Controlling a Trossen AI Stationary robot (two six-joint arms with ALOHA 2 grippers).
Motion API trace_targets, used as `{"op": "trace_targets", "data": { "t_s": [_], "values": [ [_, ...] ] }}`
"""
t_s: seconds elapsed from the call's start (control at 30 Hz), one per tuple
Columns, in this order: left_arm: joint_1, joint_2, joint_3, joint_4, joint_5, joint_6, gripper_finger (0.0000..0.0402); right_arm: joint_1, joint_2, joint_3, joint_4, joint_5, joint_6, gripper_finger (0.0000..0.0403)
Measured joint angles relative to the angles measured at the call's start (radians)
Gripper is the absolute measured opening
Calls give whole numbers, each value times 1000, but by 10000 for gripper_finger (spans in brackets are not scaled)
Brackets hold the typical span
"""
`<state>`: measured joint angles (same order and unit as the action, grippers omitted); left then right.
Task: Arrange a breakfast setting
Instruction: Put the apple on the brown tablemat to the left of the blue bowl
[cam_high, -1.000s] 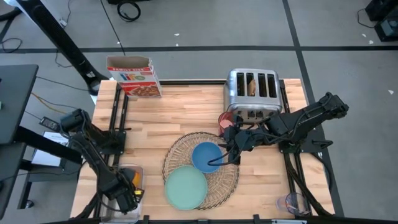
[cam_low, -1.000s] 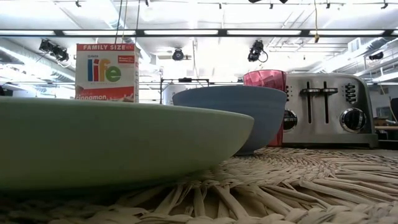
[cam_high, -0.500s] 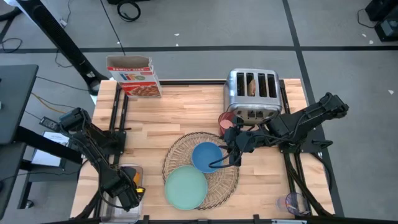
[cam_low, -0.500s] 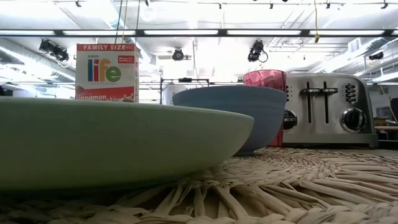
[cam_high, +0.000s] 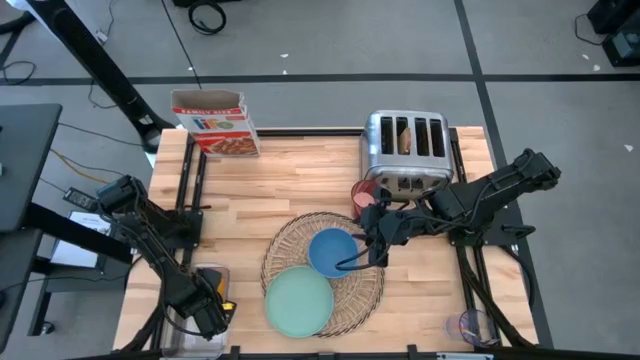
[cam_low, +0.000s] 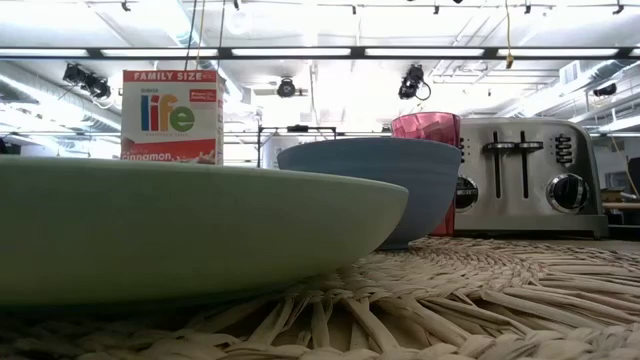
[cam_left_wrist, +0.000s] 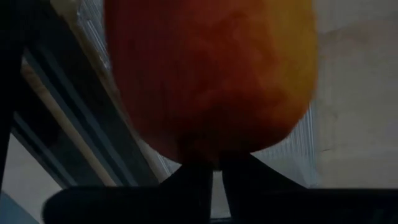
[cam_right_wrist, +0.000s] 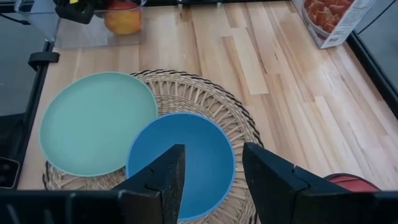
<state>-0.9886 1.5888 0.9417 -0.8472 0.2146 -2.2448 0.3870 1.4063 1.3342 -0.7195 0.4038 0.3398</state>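
Note:
The round straw placemat (cam_high: 368, 292) lies at the table's near middle. On it rest the mint-green plate (cam_high: 298, 303) and the blue bowl (cam_right_wrist: 186, 149). Behind them stands the pink cup (cam_high: 362, 195). The red-orange apple (cam_right_wrist: 122, 17) sits in the clear bin (cam_high: 190, 285) at the near left corner. My left gripper (cam_left_wrist: 217, 171) reaches down into that bin, its fingers nearly together right at the apple (cam_left_wrist: 211, 74). My right gripper (cam_right_wrist: 214, 180) hovers open above the bowl's right rim with nothing between its fingers. My left gripper comes steeply from above into the bin. Its closed fingertips (cam_left_wrist: 199, 174) lie at the apple's nearest surface (cam_left_wrist: 211, 152). The apple fills the view beyond them, and I cannot tell whether they pinch part of it or only rest against it.
The chrome toaster (cam_high: 405, 150) stands at the back right with toast (cam_high: 405, 138) in one slot. A cereal box (cam_high: 215, 125) stands at the back left. Bare wood shows between the box and the placemat.

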Motion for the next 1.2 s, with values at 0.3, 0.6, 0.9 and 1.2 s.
{"op": "trace_targets", "data": {
  "t_s": [0.3, 0.6, 0.9, 1.2],
  "values": [
    [3, -6, 54, -27, 16, 1, 19, 0, 0, 0, 0, -10, -27, 168],
    [5, -83, 231, -144, -14, 30, 21, 0, 0, 0, 1, -13, -29, 168],
    [52, -143, 429, -340, -18, 148, 22, 0, 0, 0, 1, -65, -29, 168],
    [350, -144, 442, -388, -41, 542, 22, 11, 0, 0, 1, -92, 27, 168]
  ]
}}
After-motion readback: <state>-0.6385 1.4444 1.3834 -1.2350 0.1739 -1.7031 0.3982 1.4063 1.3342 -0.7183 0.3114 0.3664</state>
